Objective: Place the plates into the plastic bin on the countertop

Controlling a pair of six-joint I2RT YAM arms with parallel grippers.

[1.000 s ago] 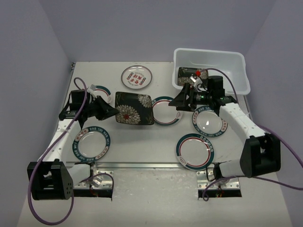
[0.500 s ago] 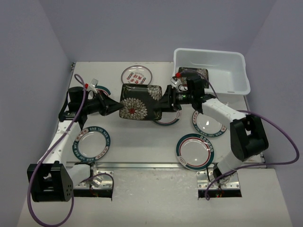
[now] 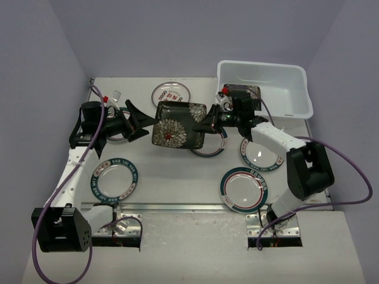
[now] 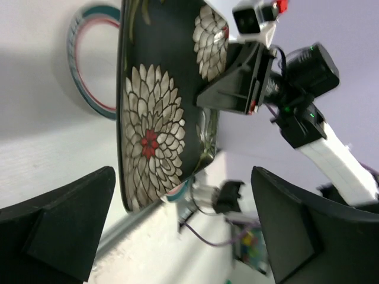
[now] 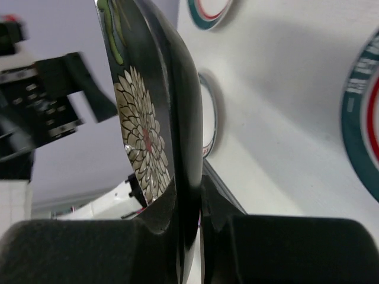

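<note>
Right wrist view: right gripper point(image 5: 190, 220) fingers pinch the black floral plate point(image 5: 147, 139) by its edge, off the countertop point(image 3: 177, 183) — judged ready for carrying to the plastic bin point(image 3: 296, 74) behind them. Left gripper point(image 3: 142, 117) fingers stand spread — plate just ahead of their tips, ungripped.

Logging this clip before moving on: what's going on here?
The right tool is shut on one edge of a square black floral plate, holding it above the countertop. The left tool stands open at the opposite edge. Another black plate lies in the plastic bin; several round plates lie on the countertop.
</note>
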